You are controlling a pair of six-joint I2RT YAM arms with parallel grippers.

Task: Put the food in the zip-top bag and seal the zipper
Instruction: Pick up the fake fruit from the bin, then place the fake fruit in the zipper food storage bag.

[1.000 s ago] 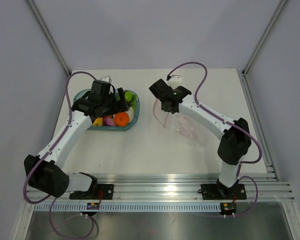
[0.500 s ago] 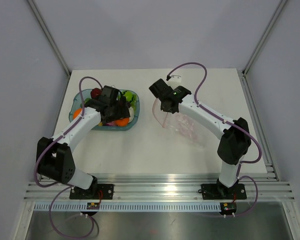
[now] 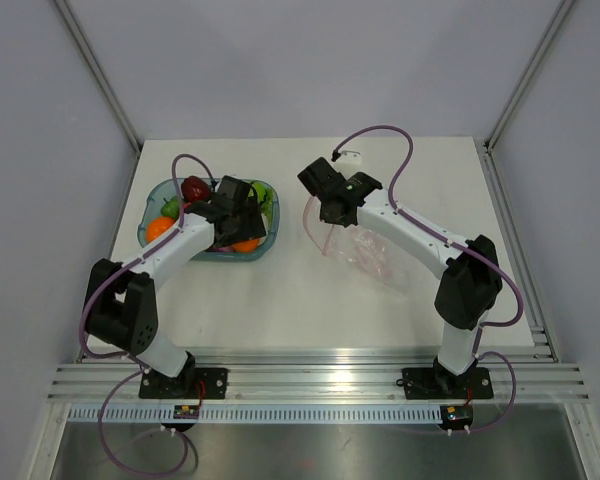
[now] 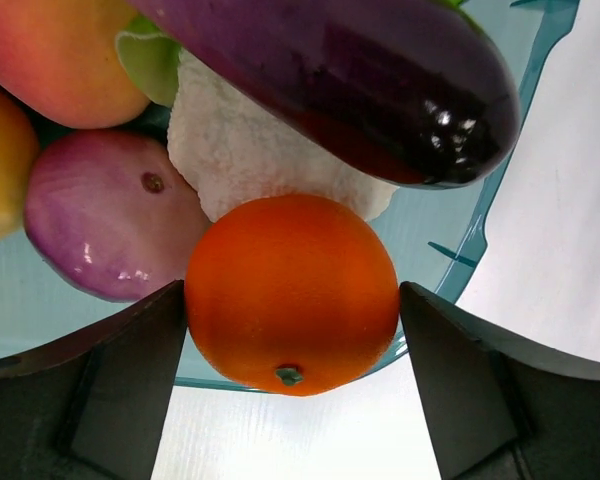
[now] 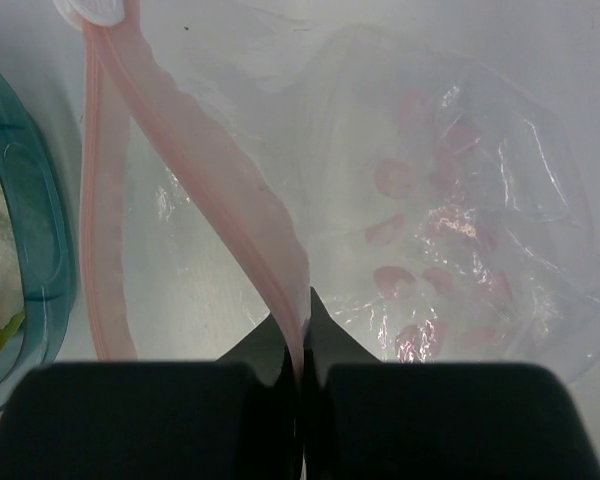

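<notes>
An orange ball (image 4: 292, 290) lies at the near rim of the teal tray (image 4: 500, 180), beside a white cauliflower (image 4: 250, 160), a purple eggplant (image 4: 360, 80) and a pink-purple onion (image 4: 100, 230). My left gripper (image 4: 292, 340) is open, one finger on each side of the orange and very close to it. It is low over the tray in the top view (image 3: 242, 232). My right gripper (image 5: 302, 310) is shut on the pink-red zipper (image 5: 180, 140) and holds up one lip of the clear zip-top bag (image 5: 460, 230). The bag (image 3: 370, 250) lies on the table, its mouth toward the tray.
In the top view the tray (image 3: 205, 255) also holds a dark red piece (image 3: 194, 187), another orange ball (image 3: 160, 228) and green pieces (image 3: 263, 192). A white slider tab (image 5: 98, 8) sits at the zipper's far end. Metal frame posts stand at the back corners.
My left arm has come down over the tray around the orange ball. My right gripper and the bag have not moved.
</notes>
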